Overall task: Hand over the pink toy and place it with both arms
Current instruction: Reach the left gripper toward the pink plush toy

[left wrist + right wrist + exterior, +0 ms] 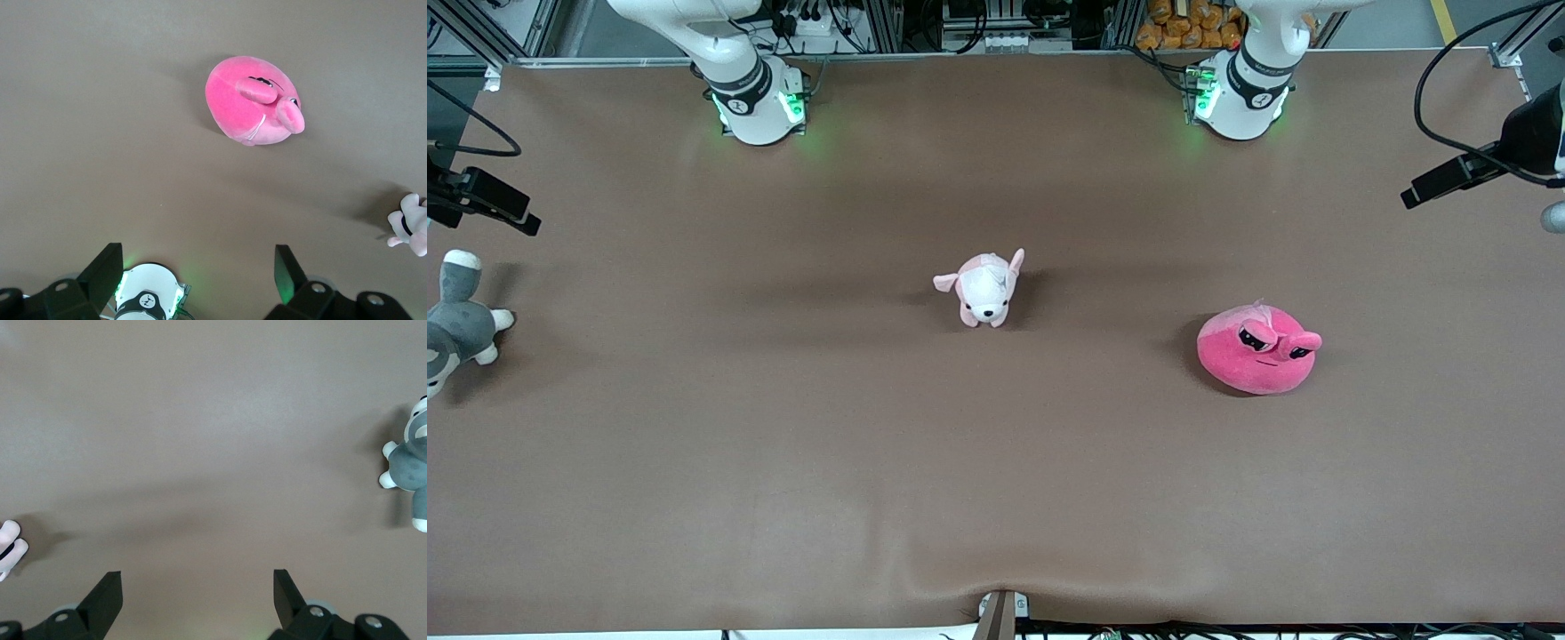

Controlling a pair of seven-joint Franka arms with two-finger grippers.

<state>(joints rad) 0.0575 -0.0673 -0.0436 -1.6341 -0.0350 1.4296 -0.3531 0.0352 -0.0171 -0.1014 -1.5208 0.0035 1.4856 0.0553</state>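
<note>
Both grippers, left [193,280] and right [193,600], high over table [783,444], spread wide, empty. Pink toy [1258,349] untouched; grey plush [454,324] cut off at edge.

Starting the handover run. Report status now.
Left hand open, high over the table. Right hand open, waiting. Pink toy untouched at left arm's end. Puppy plush mid-table, not in the way.

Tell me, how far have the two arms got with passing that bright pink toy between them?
Nothing looks done yet. The pink toy lies untouched on the table, toward the left arm's end. The left gripper is open, high over the table with the toy in its camera's sight. The right gripper is open over bare table, holding nothing. Left: picking up, handing over, placing.
</note>
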